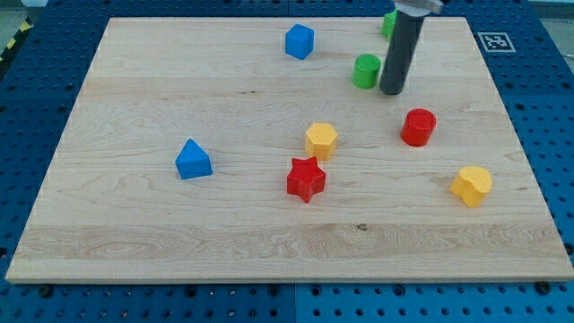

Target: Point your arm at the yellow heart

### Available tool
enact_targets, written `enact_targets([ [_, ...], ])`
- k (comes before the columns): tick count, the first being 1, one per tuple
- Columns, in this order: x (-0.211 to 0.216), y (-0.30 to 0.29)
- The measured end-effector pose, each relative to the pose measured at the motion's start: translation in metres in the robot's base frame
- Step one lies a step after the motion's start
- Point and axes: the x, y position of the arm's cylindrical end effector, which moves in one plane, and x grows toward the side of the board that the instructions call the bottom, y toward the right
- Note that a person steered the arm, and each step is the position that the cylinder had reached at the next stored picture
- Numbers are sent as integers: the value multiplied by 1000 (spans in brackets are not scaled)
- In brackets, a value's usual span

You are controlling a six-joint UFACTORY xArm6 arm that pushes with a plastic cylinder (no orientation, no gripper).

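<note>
Pale wooden board (179, 81) fills most of the view, lying on a blue perforated bench (36, 108), with a black-and-white marker tag (494, 40) at the board's top right corner.

My tip (391, 92) comes down near the top edge, right of centre. The rod is a plain dark cylinder with nothing to open or close, and it holds nothing. The tip stands just beside a green cylinder (365, 71), on that block's right; whether the two touch cannot be told. A second green block (389, 22) sits at the top edge, mostly hidden behind the rod, so its shape cannot be made out.

The yellow heart (471, 185) lies near the right edge, in the lower half of the board, well apart from the tip. Between them, nearer the tip, stands a red cylinder (418, 126).

Near the board's centre a yellow hexagon (320, 140) sits close above a red star (306, 179). A blue triangular block (193, 161) lies toward the left, and a blue cube-like block (300, 41) sits near the top edge, left of the green cylinder.
</note>
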Motion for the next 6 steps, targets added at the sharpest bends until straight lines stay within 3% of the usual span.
enact_targets([
  [1,9,46],
  [2,46,100],
  [3,129,151],
  [4,179,166],
  [5,188,154],
  [6,230,82],
])
